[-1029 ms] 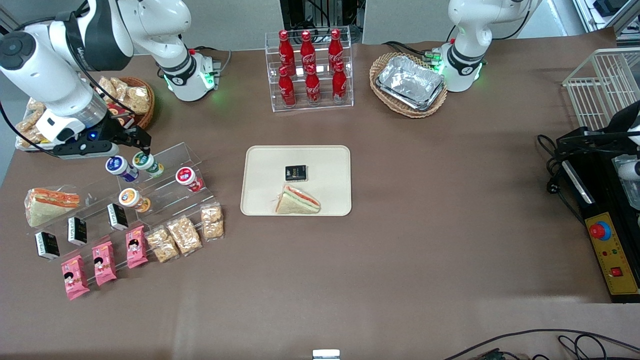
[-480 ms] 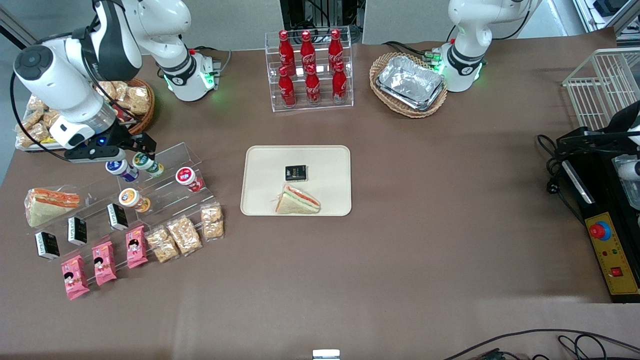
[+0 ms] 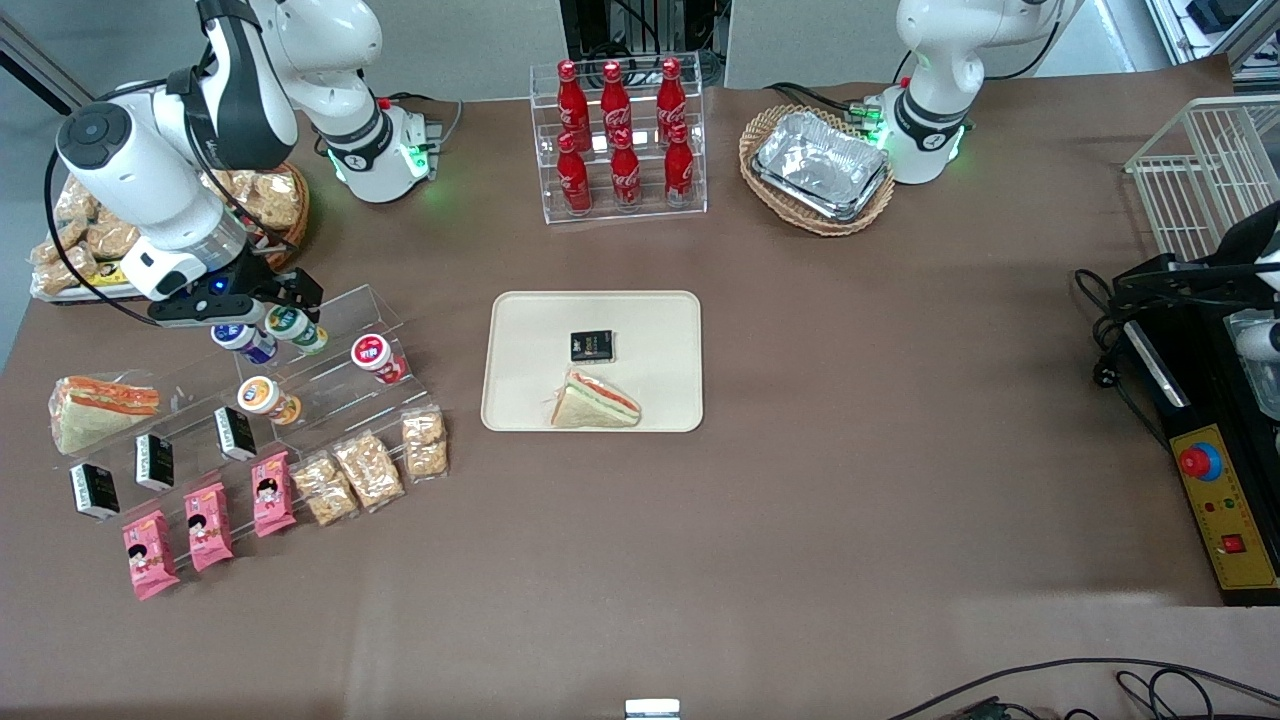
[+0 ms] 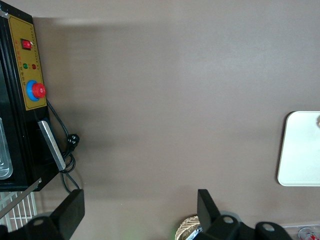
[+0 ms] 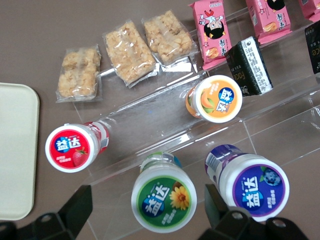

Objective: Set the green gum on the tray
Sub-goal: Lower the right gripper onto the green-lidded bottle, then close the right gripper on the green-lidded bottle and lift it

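The green gum (image 3: 291, 326) (image 5: 164, 199), a small bottle with a green-and-white lid, lies tilted on the upper step of a clear acrylic stand (image 3: 330, 380). My gripper (image 3: 287, 305) (image 5: 146, 212) hangs just above it, open, one black finger on each side of the lid without touching it. The beige tray (image 3: 520, 320) (image 5: 15, 165) (image 4: 300, 150) lies at the table's middle, toward the parked arm's end from the stand. It carries a small black packet (image 3: 591, 346) and a wrapped sandwich (image 3: 596, 401).
A blue-lidded bottle (image 5: 252, 186) stands close beside the green gum. An orange-lidded bottle (image 5: 215, 99) and a red-lidded one (image 5: 71, 147) sit on the stand too. Snack packets (image 3: 365, 468) lie nearer the camera. A cola rack (image 3: 620, 140) and foil-tray basket (image 3: 818, 165) stand farther back.
The right arm has swung a little toward the tray. Its gripper has come lower over the green gum and stays open. The bottles have not moved.
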### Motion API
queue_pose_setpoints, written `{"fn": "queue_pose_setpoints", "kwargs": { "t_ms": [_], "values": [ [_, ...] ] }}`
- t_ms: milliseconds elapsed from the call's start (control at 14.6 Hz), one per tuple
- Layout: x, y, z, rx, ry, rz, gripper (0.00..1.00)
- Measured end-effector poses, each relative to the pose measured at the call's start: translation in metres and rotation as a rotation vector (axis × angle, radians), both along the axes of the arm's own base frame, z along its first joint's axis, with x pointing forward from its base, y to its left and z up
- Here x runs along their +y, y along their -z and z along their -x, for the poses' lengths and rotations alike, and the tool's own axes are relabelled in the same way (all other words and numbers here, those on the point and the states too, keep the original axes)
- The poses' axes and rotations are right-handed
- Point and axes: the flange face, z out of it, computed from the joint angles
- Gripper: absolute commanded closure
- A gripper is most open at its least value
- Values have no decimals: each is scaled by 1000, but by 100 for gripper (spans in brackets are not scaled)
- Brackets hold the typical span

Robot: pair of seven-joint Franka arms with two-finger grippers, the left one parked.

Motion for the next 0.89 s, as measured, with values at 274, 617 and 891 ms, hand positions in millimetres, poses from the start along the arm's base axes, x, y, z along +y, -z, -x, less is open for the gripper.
{"fn": "queue_pose_setpoints", "kwargs": {
  "t_ms": [274, 617, 891],
  "values": [
    [-6, 12, 5, -6, 13, -3, 0],
    [-12, 22, 10, -7, 23, -8, 0],
    [-12, 25, 11, -6, 23, -8, 38]
  ]
}}
